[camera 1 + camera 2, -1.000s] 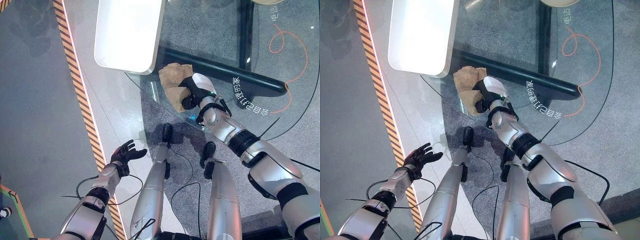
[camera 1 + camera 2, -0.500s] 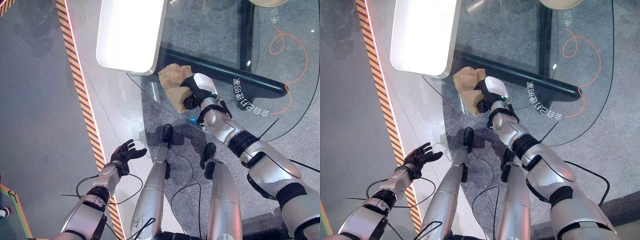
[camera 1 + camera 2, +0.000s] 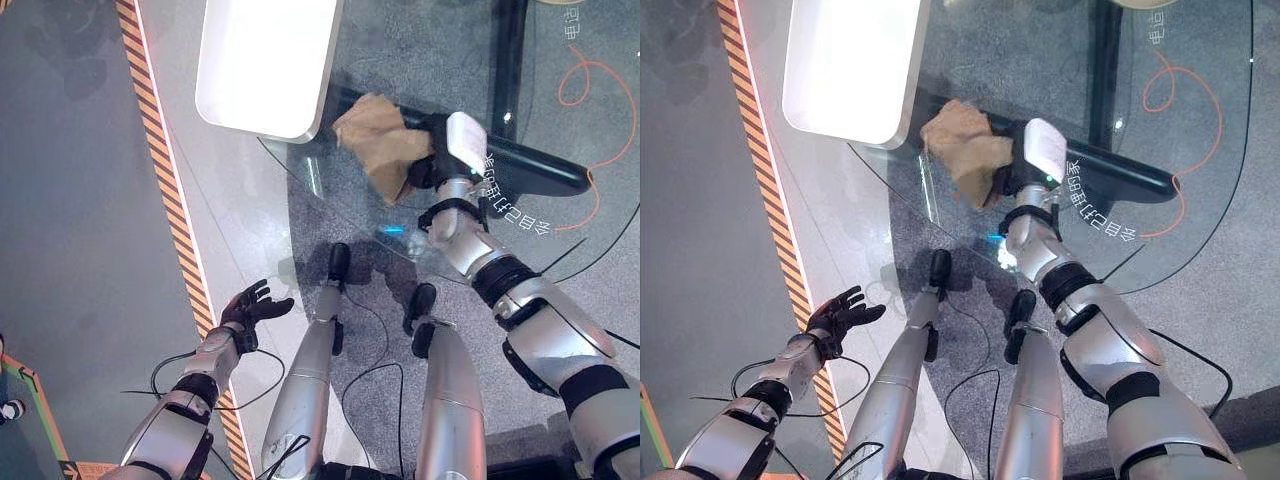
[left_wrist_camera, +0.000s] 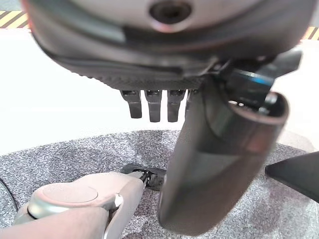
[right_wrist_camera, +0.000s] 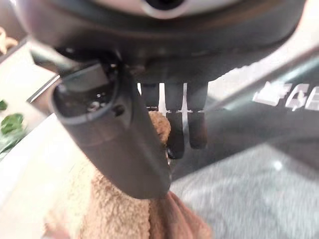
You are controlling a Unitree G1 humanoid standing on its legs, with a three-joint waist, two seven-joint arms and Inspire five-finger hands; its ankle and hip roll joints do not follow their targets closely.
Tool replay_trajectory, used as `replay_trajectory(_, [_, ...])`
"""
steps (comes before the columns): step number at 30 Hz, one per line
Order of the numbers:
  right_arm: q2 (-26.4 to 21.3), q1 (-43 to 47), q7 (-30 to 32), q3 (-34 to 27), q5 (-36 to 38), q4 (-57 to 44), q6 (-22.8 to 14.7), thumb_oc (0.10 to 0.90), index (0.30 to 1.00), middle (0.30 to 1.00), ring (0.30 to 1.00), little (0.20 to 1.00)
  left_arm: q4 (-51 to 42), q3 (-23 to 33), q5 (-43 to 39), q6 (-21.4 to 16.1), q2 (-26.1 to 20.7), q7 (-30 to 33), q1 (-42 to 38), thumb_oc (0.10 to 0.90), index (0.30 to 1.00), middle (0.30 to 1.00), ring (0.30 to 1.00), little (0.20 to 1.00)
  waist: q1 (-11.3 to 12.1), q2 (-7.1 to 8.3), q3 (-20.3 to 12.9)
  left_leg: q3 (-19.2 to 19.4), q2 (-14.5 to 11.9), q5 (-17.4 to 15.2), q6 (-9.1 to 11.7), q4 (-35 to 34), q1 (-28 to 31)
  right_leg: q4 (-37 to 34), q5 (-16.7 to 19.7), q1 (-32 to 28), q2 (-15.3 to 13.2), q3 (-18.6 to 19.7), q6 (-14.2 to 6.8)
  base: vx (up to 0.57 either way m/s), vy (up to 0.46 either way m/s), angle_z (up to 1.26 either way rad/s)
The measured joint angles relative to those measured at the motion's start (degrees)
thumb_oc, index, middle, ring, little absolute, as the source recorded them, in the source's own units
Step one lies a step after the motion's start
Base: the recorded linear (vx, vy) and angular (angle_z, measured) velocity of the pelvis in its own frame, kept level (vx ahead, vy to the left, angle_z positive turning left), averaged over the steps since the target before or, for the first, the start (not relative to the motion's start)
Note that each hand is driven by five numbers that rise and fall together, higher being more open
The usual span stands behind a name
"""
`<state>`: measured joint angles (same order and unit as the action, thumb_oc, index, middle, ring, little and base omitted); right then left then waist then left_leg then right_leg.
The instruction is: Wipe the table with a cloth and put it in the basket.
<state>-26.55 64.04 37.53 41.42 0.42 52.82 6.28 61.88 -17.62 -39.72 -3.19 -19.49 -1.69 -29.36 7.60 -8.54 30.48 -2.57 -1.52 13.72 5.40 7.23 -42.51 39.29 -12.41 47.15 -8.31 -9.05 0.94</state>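
The right hand (image 3: 437,152) reaches out over the glass bench (image 3: 420,60), its fingers and thumb curled round a tan cloth (image 3: 378,140). In the right wrist view the cloth (image 5: 117,209) bunches thick and fuzzy against the thumb, with the fingers (image 5: 177,132) bent down just past it. From the head views the cloth hangs crumpled at the hand's 9 o'clock side, its lower end drooping toward 6 o'clock, and it sits at about 4 o'clock from a white tray (image 3: 268,62) with rounded corners that rests at the bench's near left edge; the cloth's upper corner comes just beside the tray's lower right corner, though whether the two touch cannot be told. Through the glass a dark bar (image 3: 530,165) runs under the bench at the hand's 3 o'clock, and an orange printed line loops on the glass toward 2 o'clock. Far from all this, at about 7 o'clock of the cloth, the left hand (image 3: 250,305) hovers at about bench height over the floor with its fingers spread and relaxed, holding nothing, close to a strip of orange and black striped tape (image 3: 165,190) that runs along the floor from 12 toward 6 o'clock.
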Motion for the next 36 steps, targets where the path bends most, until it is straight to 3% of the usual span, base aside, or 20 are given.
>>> replay_trajectory(21, [-7.26, 1.9, 6.93, -7.72, 3.09, 10.82, -2.59, 0.1, 0.3, 0.3, 0.3, 0.2, -1.61, -1.95, -1.23, 0.34, -4.02, -0.01, -0.37, 0.8, 0.9, 0.9, 0.9, 0.9, -1.84, 0.69, 0.37, 0.13, 0.8, -0.13, -0.92, 0.15, -1.22, -1.81, 0.87, 0.22, -0.66, 0.14, -1.37, 0.0, 0.0, 0.0])
replay_trajectory(27, [-8.35, 1.88, 8.84, -11.38, 6.78, 13.25, -2.0, 0.1, 0.3, 0.3, 0.3, 0.2, -1.78, -1.91, -1.27, 0.75, -6.11, -0.05, -0.6, 0.8, 0.9, 0.9, 0.9, 0.9, -3.48, 2.52, 0.6, 0.32, 0.87, 0.06, -1.66, 0.24, -1.58, -3.12, 1.38, -0.01, -0.7, 0.38, -2.14, 0.0, -0.001, -0.01])
replay_trajectory(36, [-11.56, 1.67, 9.96, -15.62, 11.0, 16.57, -1.7, 0.1, 0.3, 0.3, 0.3, 0.2, -1.84, -1.75, -1.29, 1.89, -7.45, -0.4, -1.48, 0.8, 0.9, 0.9, 0.9, 0.9, -4.15, 2.59, 0.62, 0.5, 1.19, 0.02, -2.12, 0.65, -1.59, -3.67, 2.04, -0.37, -0.6, 0.83, -2.82, 0.0, 0.0, 0.0])
